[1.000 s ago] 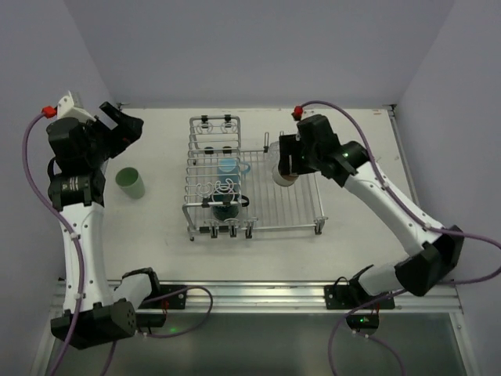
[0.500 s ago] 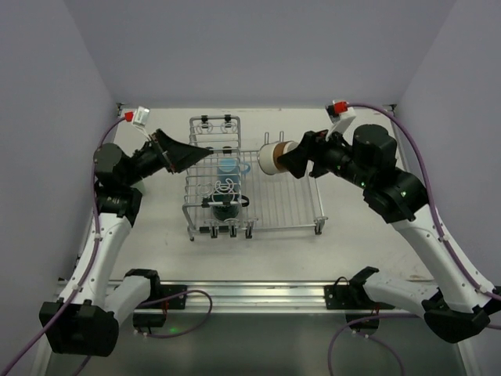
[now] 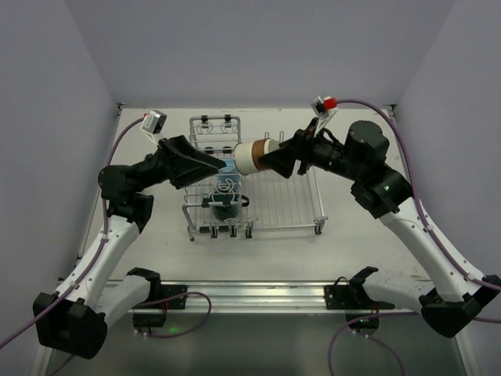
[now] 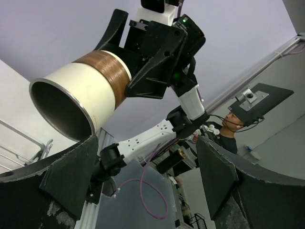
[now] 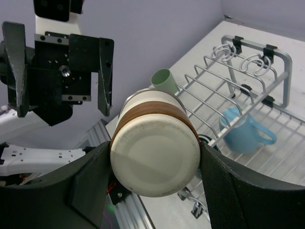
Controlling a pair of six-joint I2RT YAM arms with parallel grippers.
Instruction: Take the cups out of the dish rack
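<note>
A silver wire dish rack [image 3: 286,228] stood on the white worktop [image 3: 266,258]. Above it the right hand [image 3: 280,159] clamped a brown-banded cream cup [image 3: 252,157] by its base, mouth toward the wide-open, empty left hand [image 3: 218,164]. Only the right wrist view showed a pale green cup [image 5: 164,82] beside the rack.

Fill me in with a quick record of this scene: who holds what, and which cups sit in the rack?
Right tool: shut on the brown cup, held sideways above the dish rack
Left tool: open, facing the cup's mouth
In rack: light-blue mug, dark teal cup
Outside rack: pale green cup
</note>
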